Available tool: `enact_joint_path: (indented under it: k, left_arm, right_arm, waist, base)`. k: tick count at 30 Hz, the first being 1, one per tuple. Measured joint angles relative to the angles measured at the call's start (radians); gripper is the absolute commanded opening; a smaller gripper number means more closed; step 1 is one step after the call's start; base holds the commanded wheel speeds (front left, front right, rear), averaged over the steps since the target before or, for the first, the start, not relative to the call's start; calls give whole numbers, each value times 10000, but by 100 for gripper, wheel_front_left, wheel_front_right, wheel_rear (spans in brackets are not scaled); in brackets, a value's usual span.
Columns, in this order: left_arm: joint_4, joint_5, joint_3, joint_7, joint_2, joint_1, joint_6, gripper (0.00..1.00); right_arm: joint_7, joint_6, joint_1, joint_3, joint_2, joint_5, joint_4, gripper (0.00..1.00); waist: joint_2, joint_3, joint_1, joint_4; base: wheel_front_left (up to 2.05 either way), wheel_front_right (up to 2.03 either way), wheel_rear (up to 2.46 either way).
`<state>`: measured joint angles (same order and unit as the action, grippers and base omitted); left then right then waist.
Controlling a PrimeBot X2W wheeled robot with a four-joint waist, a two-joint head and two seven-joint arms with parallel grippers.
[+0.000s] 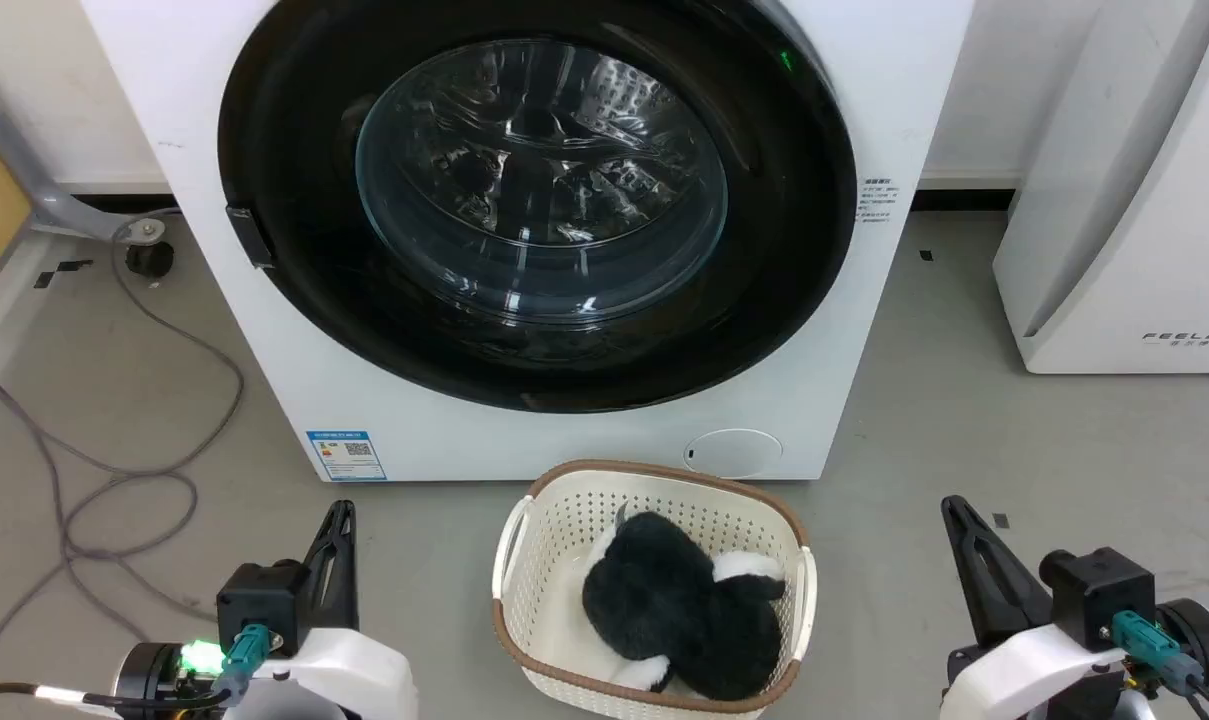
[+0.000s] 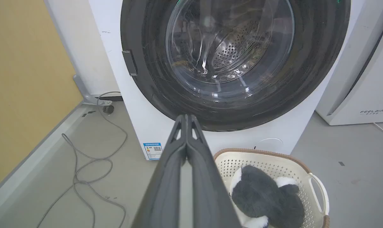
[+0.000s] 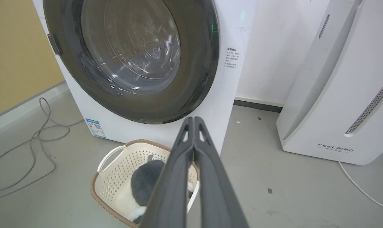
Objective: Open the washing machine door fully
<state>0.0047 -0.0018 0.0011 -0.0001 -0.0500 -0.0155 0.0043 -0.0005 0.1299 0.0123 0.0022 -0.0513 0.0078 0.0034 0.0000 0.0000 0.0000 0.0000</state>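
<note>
The washing machine door (image 1: 539, 190) is shut, up ahead of the left hand (image 1: 336, 535) and the right hand (image 1: 964, 530).
It is a big shiny black circle with a clear glass bowl in the middle, and it lies flat against the white washing machine (image 1: 264, 390). No hand is touching it. A small dark tab (image 1: 249, 235) on its rim, up ahead of the left hand, looks like the place to pull. Both hands are clenched tight and hold nothing. I think they sit low and apart so the door has room to swing. Between them stands a white basket (image 1: 654, 478) with a black and white soft toy (image 1: 684, 610) inside.
</note>
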Motion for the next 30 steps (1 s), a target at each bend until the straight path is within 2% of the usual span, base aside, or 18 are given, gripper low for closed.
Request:
enact_joint_path:
  k: [26,27,30]
  left_arm:
    - [0,0,-2,0,0,0,0,0]
    - [2,0,0,-2,0,-3,4,100]
    - [8,0,4,-2,0,-6,13,100]
  right_arm:
    - [0,0,0,-2,0,0,0,0]
    - [0,0,3,2,0,2,2,100]
    - [0,0,6,12,0,4,6,100]
  waist:
    - [0,0,-1,0]
    - [0,0,0,0]
    - [0,0,-1,0]
  base:
    - [0,0,0]
    - [0,0,0]
    - [0,0,0]
